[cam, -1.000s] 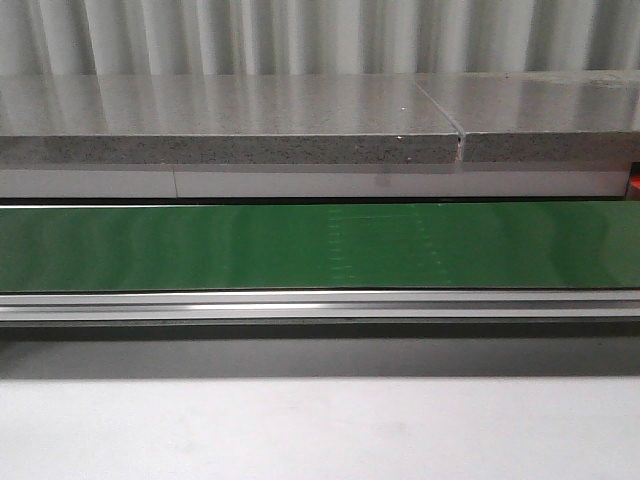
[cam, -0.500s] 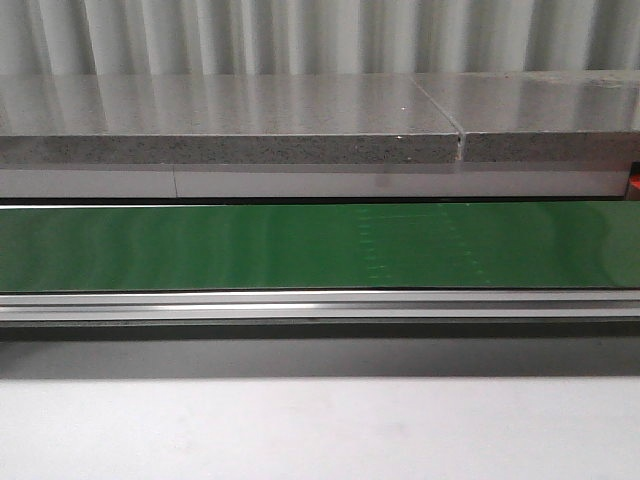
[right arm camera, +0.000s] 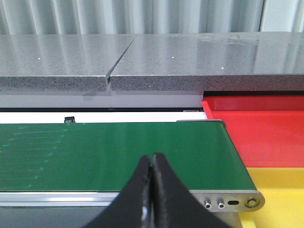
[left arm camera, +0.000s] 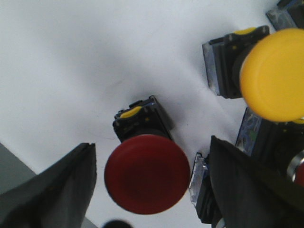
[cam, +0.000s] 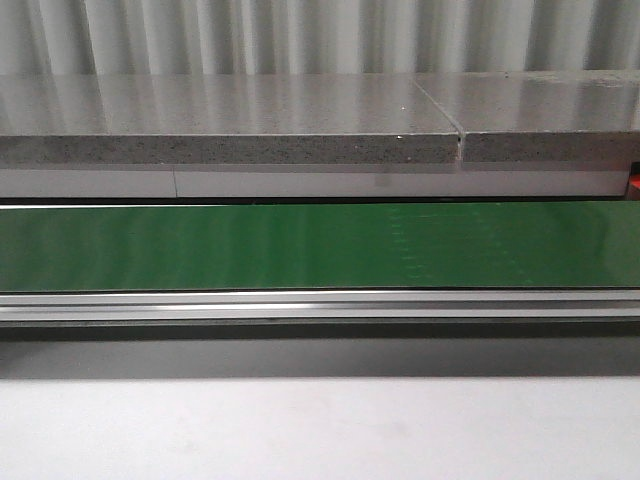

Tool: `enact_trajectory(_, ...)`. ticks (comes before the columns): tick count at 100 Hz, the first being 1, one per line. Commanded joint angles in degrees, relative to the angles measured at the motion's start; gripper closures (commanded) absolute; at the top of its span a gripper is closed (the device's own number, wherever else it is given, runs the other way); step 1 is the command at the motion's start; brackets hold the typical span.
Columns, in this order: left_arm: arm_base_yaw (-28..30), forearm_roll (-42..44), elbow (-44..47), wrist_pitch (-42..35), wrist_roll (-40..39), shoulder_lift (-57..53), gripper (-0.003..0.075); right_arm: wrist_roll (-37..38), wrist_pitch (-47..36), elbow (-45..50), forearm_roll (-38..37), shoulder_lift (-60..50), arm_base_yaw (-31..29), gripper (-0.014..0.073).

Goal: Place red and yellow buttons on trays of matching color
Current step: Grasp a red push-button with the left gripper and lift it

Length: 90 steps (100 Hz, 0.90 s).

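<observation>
Left fingers (left arm camera: 147,190) spread wide, straddling the red button (left arm camera: 147,173) on the white desk (left arm camera: 71,71), not touching yet. Centre on the cap, drop, close w/o nudging the yellow button (left arm camera: 273,73) nearby. Right fingers (right arm camera: 152,185) pinched together, empty, over the green belt (right arm camera: 109,154); red tray (right arm camera: 259,128) & yellow tray (right arm camera: 280,190) sit beside its end.

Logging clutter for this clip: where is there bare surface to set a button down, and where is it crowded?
The green belt is bare along its visible length, as are the red tray and yellow tray beyond its end. It is crowded under the left gripper: red button between the fingers, yellow button and other buttons close beside.
</observation>
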Motion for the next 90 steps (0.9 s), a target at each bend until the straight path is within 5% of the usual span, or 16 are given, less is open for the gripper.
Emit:
enact_trajectory(1, 0.15, -1.11, -1.57, -1.15, 0.40, -1.37, 0.0290, -0.14, -4.57, -1.14, -0.32, -1.20, -0.04, 0.0681)
enact_trajectory(28, 0.15, -0.62, -1.57, -1.40, 1.22, -1.79, 0.0590, -0.14, -4.57, -1.14, -0.32, -1.20, -0.04, 0.0681)
enact_trajectory(61, -0.65, -0.16, -1.62, 2.81, 4.36, -14.18, 0.0596, -0.14, -4.57, -1.14, -0.32, -1.20, -0.04, 0.0681)
enact_trajectory(90, -8.35, -0.12, -10.72, 9.21, 6.33, -19.92, 0.0596, -0.14, -4.57, -1.14, -0.32, -1.20, -0.04, 0.0681)
